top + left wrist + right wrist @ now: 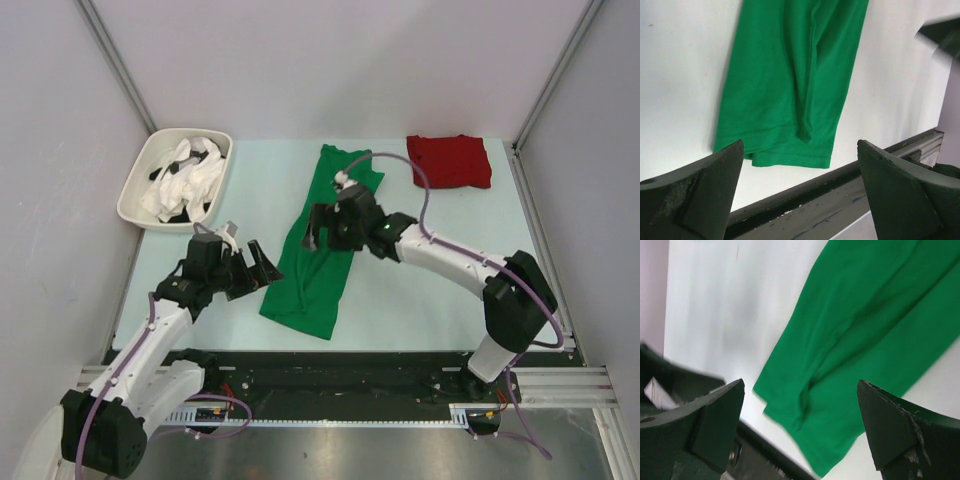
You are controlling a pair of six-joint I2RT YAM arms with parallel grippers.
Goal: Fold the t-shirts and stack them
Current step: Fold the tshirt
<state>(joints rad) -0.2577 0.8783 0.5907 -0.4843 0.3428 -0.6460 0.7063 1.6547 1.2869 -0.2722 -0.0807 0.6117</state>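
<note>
The green t-shirt (325,255) lies on the table folded lengthwise into a long strip, running from back right to front left. It shows in the left wrist view (790,80) and the right wrist view (865,340). The dark red t-shirt (449,160) lies folded square at the back right. My left gripper (262,272) is open and empty, just left of the strip's near end. My right gripper (318,228) is open and empty, held over the strip's middle.
A white tub (135,190) with white and dark cloths (188,175) stands at the back left. The table's near edge meets a black rail (340,365). Grey walls close in the left, back and right sides.
</note>
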